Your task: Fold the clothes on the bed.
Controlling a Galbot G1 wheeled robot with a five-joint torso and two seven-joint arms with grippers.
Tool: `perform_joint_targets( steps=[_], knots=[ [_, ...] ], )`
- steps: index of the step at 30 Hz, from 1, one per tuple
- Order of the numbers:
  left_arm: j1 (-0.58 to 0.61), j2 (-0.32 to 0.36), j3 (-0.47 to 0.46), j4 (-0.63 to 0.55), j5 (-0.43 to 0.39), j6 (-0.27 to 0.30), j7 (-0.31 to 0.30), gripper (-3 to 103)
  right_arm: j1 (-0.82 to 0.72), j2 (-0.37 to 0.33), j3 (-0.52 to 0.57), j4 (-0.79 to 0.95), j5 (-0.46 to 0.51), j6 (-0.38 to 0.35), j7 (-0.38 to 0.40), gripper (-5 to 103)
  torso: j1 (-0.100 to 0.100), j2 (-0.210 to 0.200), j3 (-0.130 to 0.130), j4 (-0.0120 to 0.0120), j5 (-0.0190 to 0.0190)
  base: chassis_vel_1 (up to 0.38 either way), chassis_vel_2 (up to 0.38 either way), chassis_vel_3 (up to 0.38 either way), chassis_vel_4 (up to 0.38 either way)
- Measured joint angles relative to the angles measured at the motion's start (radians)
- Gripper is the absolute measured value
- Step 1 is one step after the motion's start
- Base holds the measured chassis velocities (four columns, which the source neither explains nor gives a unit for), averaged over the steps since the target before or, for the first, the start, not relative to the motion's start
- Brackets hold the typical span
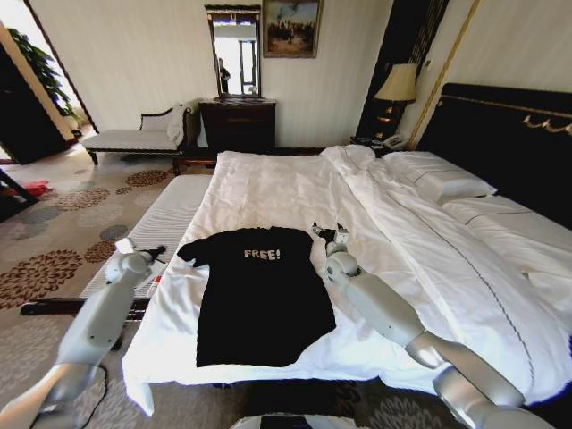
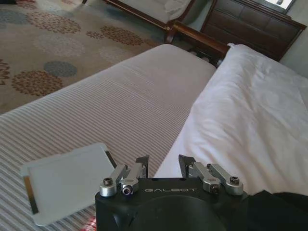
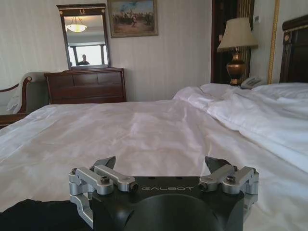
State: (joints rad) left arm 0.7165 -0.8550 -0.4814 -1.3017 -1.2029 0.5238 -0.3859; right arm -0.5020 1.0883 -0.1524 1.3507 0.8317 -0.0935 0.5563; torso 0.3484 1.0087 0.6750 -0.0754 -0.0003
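While both arms reach forward, the black T-shirt (image 1: 264, 295) lies flat and face up on the near end of the bed (image 1: 295, 192), on the white sheet close to the bed's left edge. Its long axis runs across the bed: collar toward the far side, hem toward the robot. Only the left short sleeve spreads out sideways. Pale lettering across the chest reads "FREE!", upright as seen from the head view.

Left gripper (image 1: 154, 251): held off the left edge of the bed, level with the left sleeve and just beside it, above the striped bench (image 1: 156, 223). In the left wrist view its fingers (image 2: 142, 162) stand apart with nothing between them; the gripper (image 2: 164, 162) sits over the seam between the bench and the white bedding. The housing carries the marking "GALBOT". A flat white card with dark edge strips (image 2: 67, 180) lies on the bench just beside the gripper. A dark edge of the shirt (image 2: 284, 202) shows at that view's corner.

Right gripper (image 1: 323, 231): positioned over the sheet just beyond the right shoulder, without touching the fabric as far as the head view shows. In the right wrist view the fingers (image 3: 107, 162) are spread apart and empty, and the gripper (image 3: 161, 163) faces across the bed toward a dark dresser (image 3: 85, 85). "GALBOT" is again legible on the housing. A patch of the shirt (image 3: 38, 214) lies beside the wrist.
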Motion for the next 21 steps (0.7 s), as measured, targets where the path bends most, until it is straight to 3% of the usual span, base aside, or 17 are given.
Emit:
perform_joint_targets(
  steps=[2,4,6,8,12,13,15,16,17,19,21],
  knots=[
    [0.039,0.044,-0.058,-0.062,-0.049,0.003,-0.022,48,0.005,0.009,0.005,-0.003,0.077,-0.037,0.001,100,0.0,0.0,0.0,0.0003,0.0003,0.0,0.0,0.0,0.0],
    [0.06,0.066,-0.084,-0.091,-0.072,0.003,-0.034,48,0.007,0.011,0.008,-0.004,0.117,-0.051,-0.001,100,0.0,0.0,0.0,0.0006,0.0004,0.0,0.0,0.0,0.0],
    [0.094,0.113,-0.119,-0.139,-0.114,0.002,-0.045,59,0.007,0.011,0.023,-0.004,0.195,-0.078,-0.008,100,0.0,0.0,0.0,0.0011,0.0003,0.0,0.0,0.0,0.0],
    [0.11,0.155,-0.144,-0.177,-0.147,-0.004,-0.046,70,0.003,0.023,0.066,-0.004,0.327,-0.123,0.016,100,0.0,0.0,0.0,-0.0003,0.0,0.0,0.0,0.0,0.0],
    [0.129,0.169,-0.197,-0.252,-0.185,-0.015,-0.039,81,0.003,0.058,0.114,-0.009,0.442,-0.157,0.055,100,0.0,0.0,0.0,-0.0003,0.0002,0.0,0.0,0.0,0.0],
    [0.137,0.17,-0.215,-0.277,-0.192,-0.021,-0.035,81,0.003,0.063,0.121,-0.01,0.454,-0.161,0.059,100,0.0,0.0,0.0,-0.0002,0.0002,0.0,0.0,0.0,0.0],
    [0.167,0.167,-0.273,-0.393,-0.22,-0.035,-0.021,92,0.002,0.072,0.138,-0.022,0.481,-0.171,0.069,100,0.0,0.0,0.0,0.0008,0.0001,0.0,0.0,0.0,0.0],
    [0.167,0.167,-0.273,-0.393,-0.22,-0.035,-0.021,92,0.002,0.072,0.138,-0.022,0.481,-0.171,0.069,100,0.0,0.0,0.0,0.0008,0.0001,0.0,0.0,0.0,0.0],
    [0.183,0.161,-0.303,-0.495,-0.241,-0.038,-0.016,97,0.0,0.073,0.144,-0.031,0.485,-0.175,0.072,100,0.0,0.0,0.0,0.0006,0.0004,0.0,0.0,0.0,0.0],
    [0.198,0.149,-0.335,-0.632,-0.264,-0.039,-0.024,100,-0.005,0.07,0.158,-0.046,0.485,-0.179,0.072,100,0.0,0.0,0.0,0.0001,0.0005,0.0,0.0,0.0,0.0],
    [0.2,0.145,-0.341,-0.668,-0.268,-0.039,-0.033,100,-0.007,0.07,0.166,-0.051,0.486,-0.18,0.07,100,0.0,0.0,0.0,-0.0003,0.0005,0.0,0.0,0.0,0.0]
  ],
)
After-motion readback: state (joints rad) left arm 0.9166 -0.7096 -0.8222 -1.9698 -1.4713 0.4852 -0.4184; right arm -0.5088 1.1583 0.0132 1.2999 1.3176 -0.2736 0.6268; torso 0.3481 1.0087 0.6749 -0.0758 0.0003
